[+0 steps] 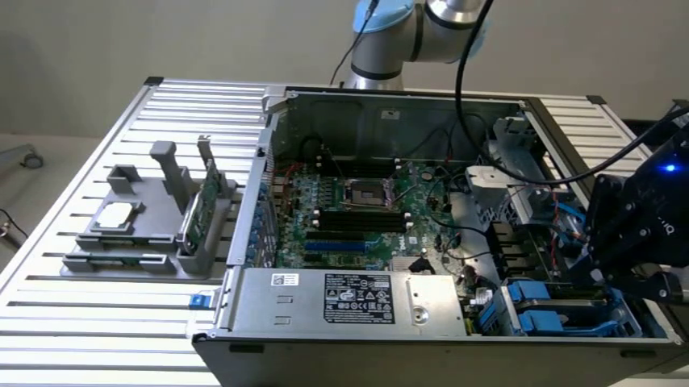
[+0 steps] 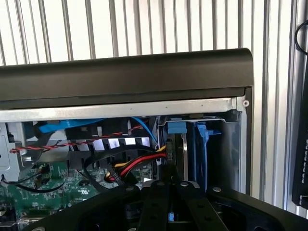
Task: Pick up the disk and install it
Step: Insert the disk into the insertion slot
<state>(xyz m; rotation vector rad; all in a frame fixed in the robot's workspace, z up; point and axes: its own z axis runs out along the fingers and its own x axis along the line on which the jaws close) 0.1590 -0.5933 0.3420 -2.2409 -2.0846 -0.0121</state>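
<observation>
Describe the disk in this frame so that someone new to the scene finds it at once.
Start at the open computer case, then go to its front corner on the exterior view's right, under the black gripper. The disk sits there on edge in the bay, marked out from the cables and green board by its blue plastic rails.

A: Any text you can read?
B: No. The power supply (image 1: pixel 350 297) has a black printed label (image 1: pixel 359 299) and a small white sticker (image 1: pixel 284 279), but the print is too small.
A: The motherboard (image 1: pixel 356 211)?
B: Nothing legible there.
</observation>
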